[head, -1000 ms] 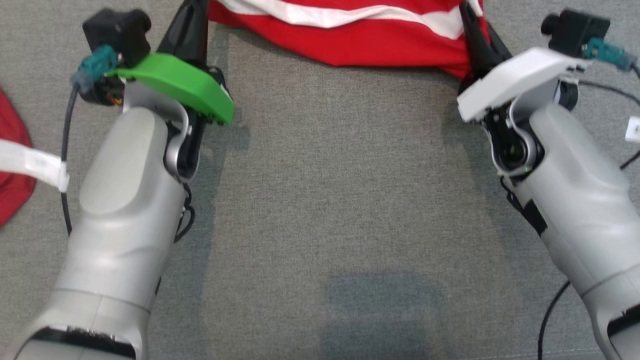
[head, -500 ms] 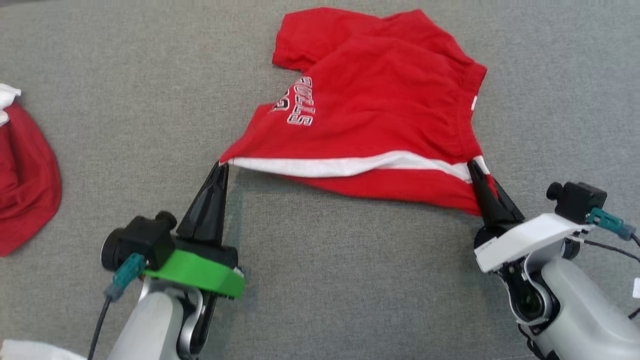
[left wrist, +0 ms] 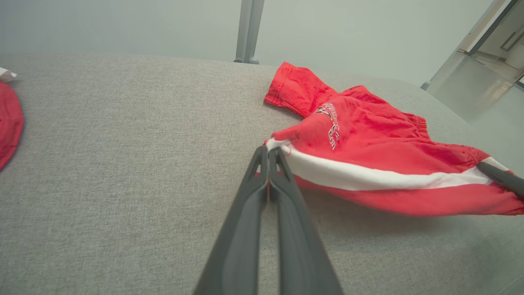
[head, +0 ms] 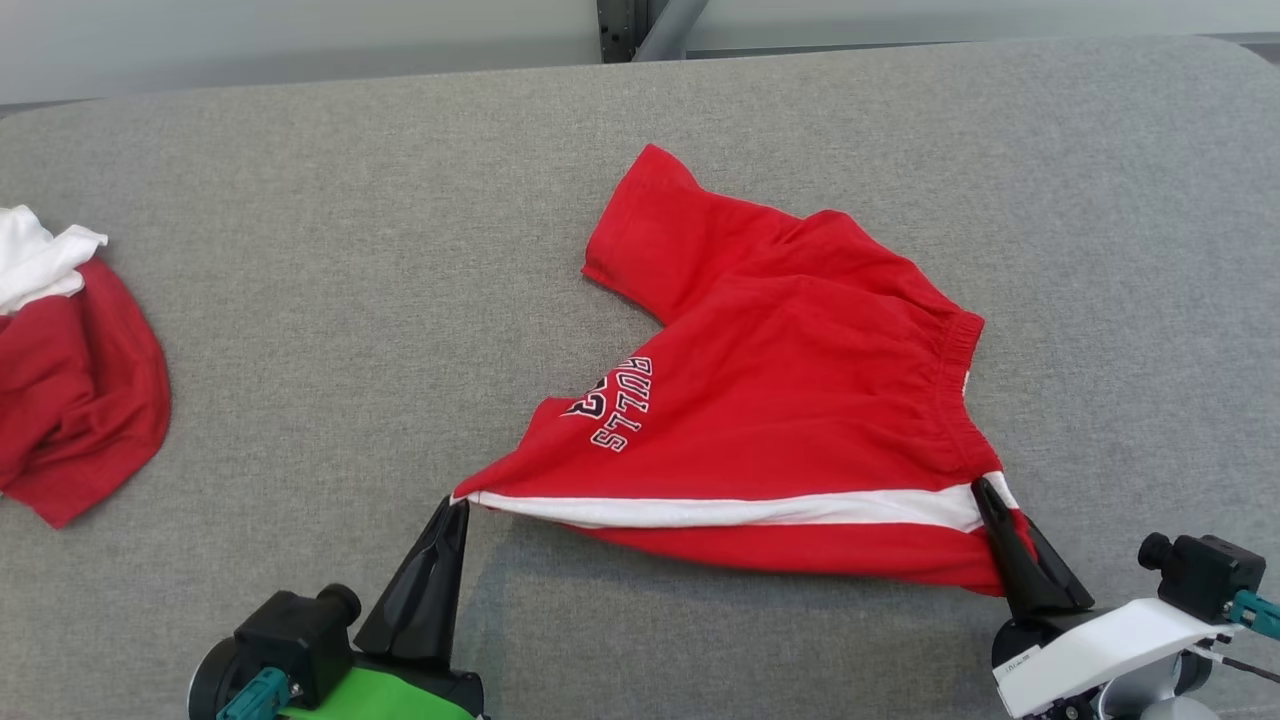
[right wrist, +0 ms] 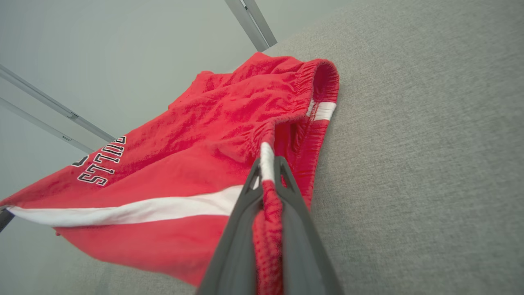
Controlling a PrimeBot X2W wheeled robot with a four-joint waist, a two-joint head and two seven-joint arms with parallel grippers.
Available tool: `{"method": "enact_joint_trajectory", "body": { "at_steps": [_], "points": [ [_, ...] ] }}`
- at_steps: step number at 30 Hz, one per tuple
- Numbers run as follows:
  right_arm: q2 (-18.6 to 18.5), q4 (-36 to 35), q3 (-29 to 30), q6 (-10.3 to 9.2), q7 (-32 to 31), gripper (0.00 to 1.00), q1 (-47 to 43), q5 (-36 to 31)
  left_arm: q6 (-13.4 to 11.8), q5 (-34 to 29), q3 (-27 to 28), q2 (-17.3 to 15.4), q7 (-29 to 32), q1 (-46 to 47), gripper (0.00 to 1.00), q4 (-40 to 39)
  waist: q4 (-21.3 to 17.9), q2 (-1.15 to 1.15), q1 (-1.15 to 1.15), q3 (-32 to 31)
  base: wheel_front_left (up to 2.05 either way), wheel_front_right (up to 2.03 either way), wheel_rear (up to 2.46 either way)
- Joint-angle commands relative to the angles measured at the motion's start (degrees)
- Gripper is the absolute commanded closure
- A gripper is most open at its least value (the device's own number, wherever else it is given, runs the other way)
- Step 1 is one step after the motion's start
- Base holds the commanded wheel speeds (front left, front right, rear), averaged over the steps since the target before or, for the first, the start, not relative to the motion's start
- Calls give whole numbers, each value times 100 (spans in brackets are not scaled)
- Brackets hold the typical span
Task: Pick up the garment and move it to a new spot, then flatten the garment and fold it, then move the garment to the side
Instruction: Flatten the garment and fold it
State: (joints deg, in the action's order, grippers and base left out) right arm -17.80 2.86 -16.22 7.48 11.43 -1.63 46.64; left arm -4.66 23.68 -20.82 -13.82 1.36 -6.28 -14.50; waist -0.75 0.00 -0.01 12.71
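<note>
**A:** How do the jaws of the left gripper [left wrist: 269,149] stand?

**B:** They are pressed together, tip against tip. One corner of the red shorts [head: 800,400] is pinched between them. It is the corner at the leg hem, where the white stripe [head: 740,512] ends.

**A:** And the right gripper [right wrist: 268,162]?

**B:** It is clamped on the shorts too. In the right wrist view, a fold of red cloth and the other end of the stripe are squeezed between its two fingers, at the elastic waistband [head: 962,365].

**A:** So both hold the same edge?

**B:** Yes, the striped side. It is stretched almost straight from one gripper to the other. It hangs a little above the grey surface [head: 300,300], and a shadow lies under it.

**A:** Where is the rest of the garment?

**B:** It slopes down from that edge and lies on the surface beyond the grippers, to the right of the middle. One leg points toward the far edge. The cloth is wrinkled, mostly near the waistband.

**A:** Is something printed on it?

**B:** Yes, there is dark lettering [head: 620,405] with a white outline. It stands sideways, closer to the left gripper's end.

**A:** Is anything else on the surface?

**B:** Another bundle of cloth [head: 70,400], red with some white, lies at the far left, well apart from the shorts. Behind the far edge I see a pale wall and a metal post [head: 640,15].
</note>
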Motion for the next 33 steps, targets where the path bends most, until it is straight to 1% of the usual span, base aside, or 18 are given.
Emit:
{"method": "enact_joint_trajectory", "body": {
  "at_steps": [1,8,14,19,20,25,28,33],
  "points": [
    [43,-136,146,2,-91,100,-124,-85,-52,-52,35,-89,71,-82,100,-147,41,0,1,5,0,0,0],
    [363,-557,615,2,-454,100,-368,-444,-113,-55,-23,-159,325,-138,100,-423,26,0,1,72,0,0,0],
    [630,-924,931,2,-374,100,-206,-685,-162,-118,72,-106,125,134,100,-551,1,0,1,159,0,0,0],
    [777,-1008,1078,2,-476,100,-11,-784,-71,-170,45,-164,135,394,100,-457,3,0,1,129,0,0,0],
    [754,-1044,1065,2,-498,100,25,-836,-56,-185,39,-171,122,440,100,-458,5,0,1,119,0,0,0],
    [879,-1186,1140,2,-583,100,-11,-837,-60,-214,-1,-134,89,549,100,-542,31,0,1,96,0,0,0],
    [972,-1370,1224,2,-589,100,-14,-851,-20,-254,3,-163,59,734,100,-640,45,0,1,122,0,0,0],
    [1230,-1548,1428,2,-640,100,199,-674,177,-384,27,-264,91,1430,100,-573,-9,0,1,253,0,0,0]
  ]
}}
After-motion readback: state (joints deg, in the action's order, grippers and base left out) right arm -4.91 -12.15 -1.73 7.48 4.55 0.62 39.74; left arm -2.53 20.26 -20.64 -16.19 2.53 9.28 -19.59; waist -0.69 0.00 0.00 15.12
